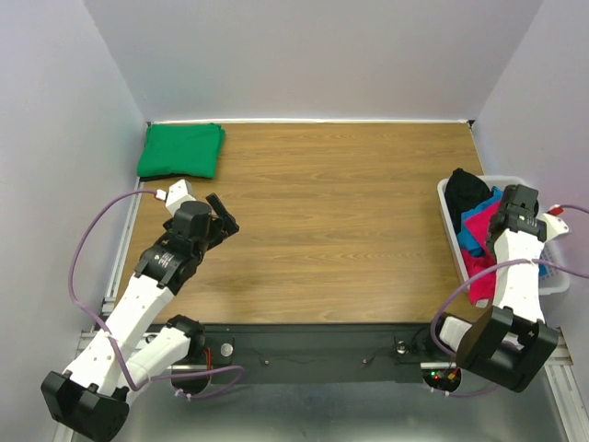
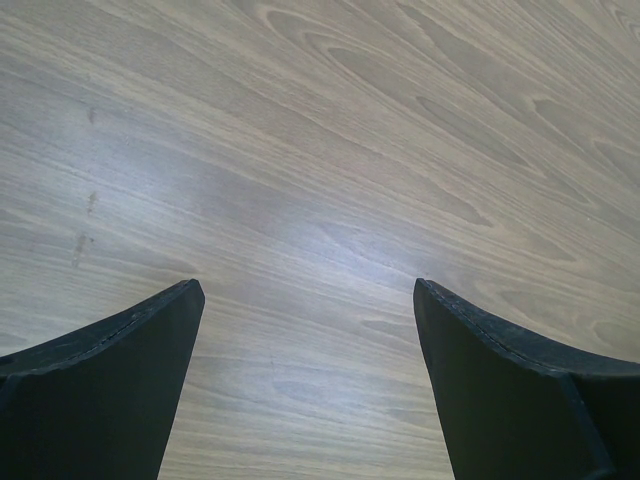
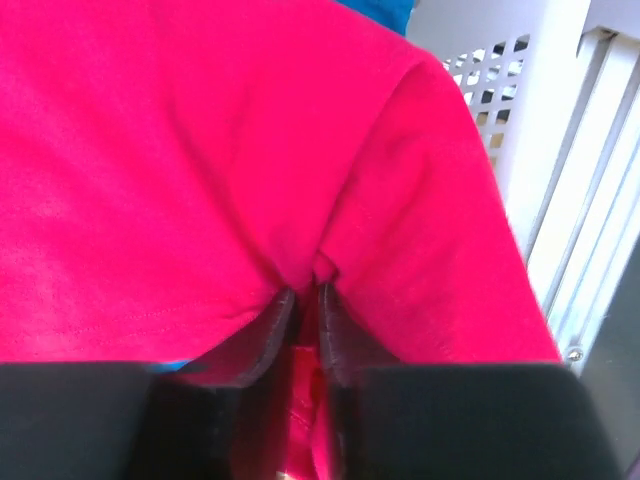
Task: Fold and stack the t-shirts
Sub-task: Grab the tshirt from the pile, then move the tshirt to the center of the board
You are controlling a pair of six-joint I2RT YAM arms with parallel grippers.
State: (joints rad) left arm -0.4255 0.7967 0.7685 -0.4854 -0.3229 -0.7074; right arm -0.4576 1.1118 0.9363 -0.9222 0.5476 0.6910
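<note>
A folded green t-shirt [image 1: 181,150] lies at the table's far left corner. In the white basket [image 1: 445,204] at the right are a black t-shirt [image 1: 466,188], a blue t-shirt [image 1: 479,224] and a red t-shirt [image 1: 479,268] that hangs over the basket's near rim. My right gripper [image 3: 306,290] is shut on a fold of the red t-shirt [image 3: 200,150], which fills the right wrist view. My left gripper [image 2: 308,300] is open over bare wood, below the green t-shirt in the top view, with nothing between its fingers.
The basket's slatted wall [image 3: 495,90] shows at the right of the right wrist view, next to the table's metal edge rail [image 3: 590,230]. The wooden table [image 1: 331,212] runs between the two arms. White walls close in the back and sides.
</note>
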